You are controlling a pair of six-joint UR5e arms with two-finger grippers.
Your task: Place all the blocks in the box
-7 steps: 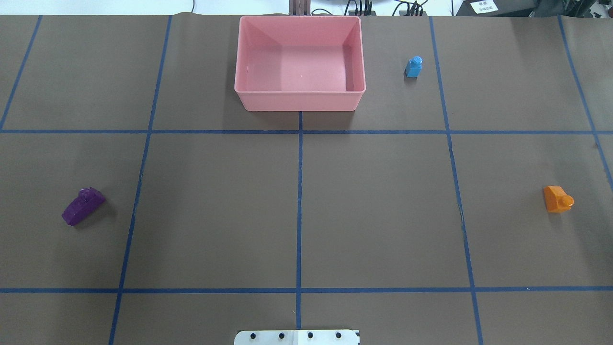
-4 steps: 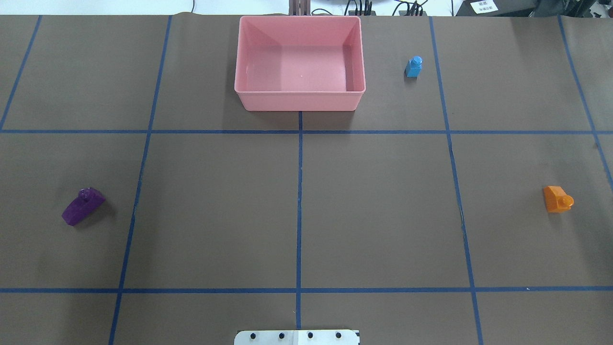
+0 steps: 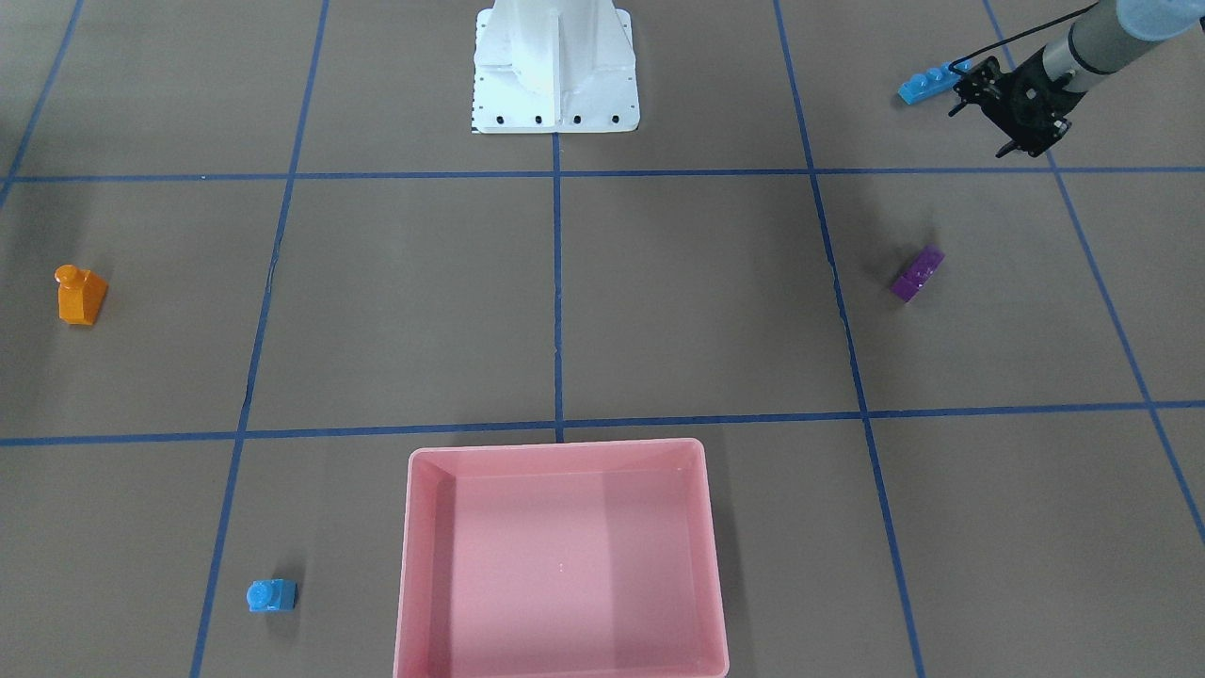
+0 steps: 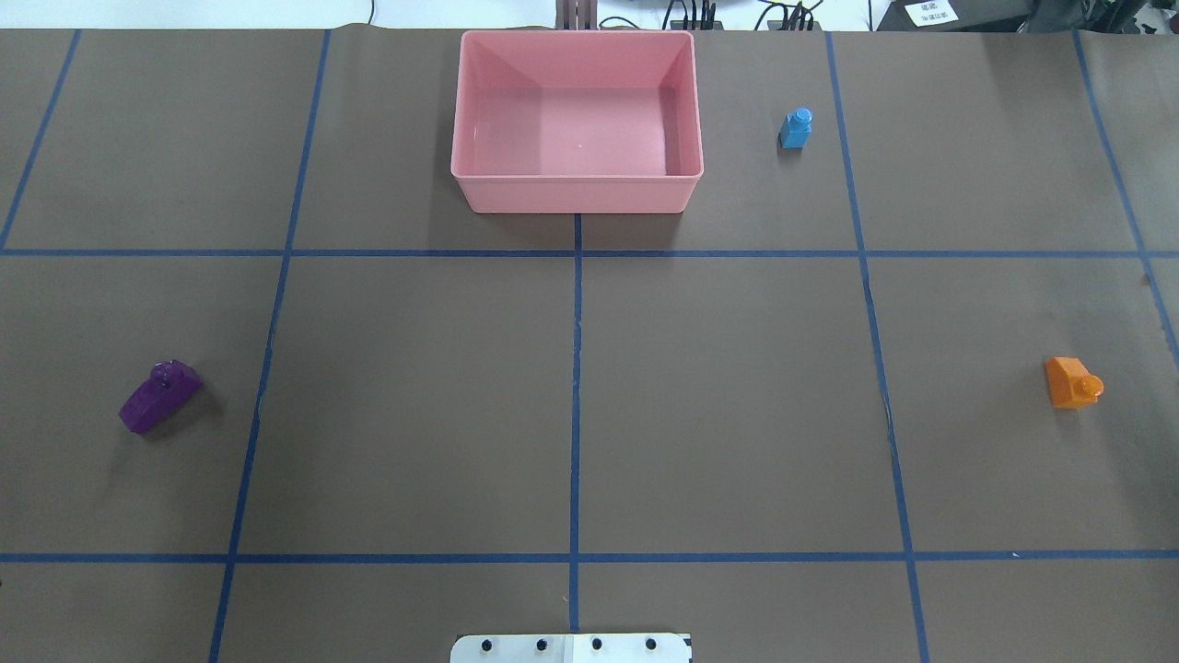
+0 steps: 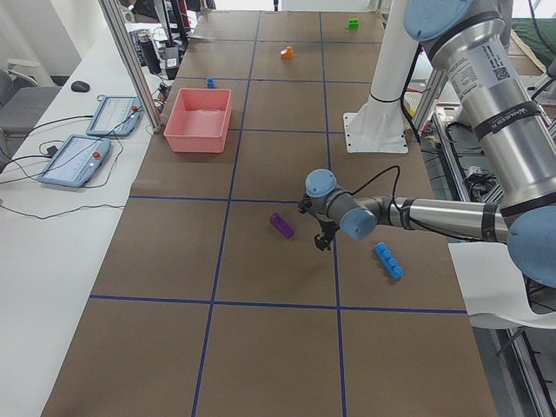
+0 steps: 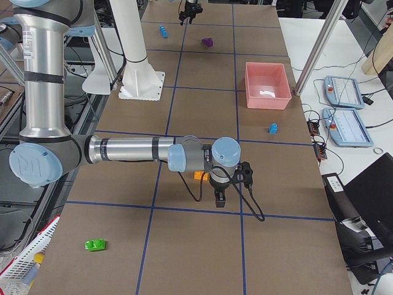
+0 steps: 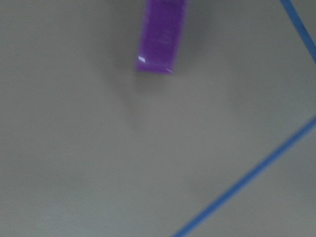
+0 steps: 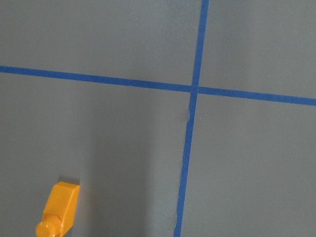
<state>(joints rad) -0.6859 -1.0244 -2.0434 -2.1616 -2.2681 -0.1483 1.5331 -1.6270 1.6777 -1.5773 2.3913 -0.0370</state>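
Left gripper (image 5: 322, 243) hangs low over the table (image 4: 737, 414), between purple brick (image 4: 159, 396) and long blue brick (image 5: 388, 260); fingers spread. Right gripper (image 6: 221, 200) hangs just beside orange brick (image 4: 1071, 382); it is open. Small blue brick (image 4: 795, 128) sits near the box (image 4: 576, 193), apart from it. Green brick (image 6: 94, 245) lies far out at the table's right end. Box interior bare. Judgement: none of five in, first pick not yet made
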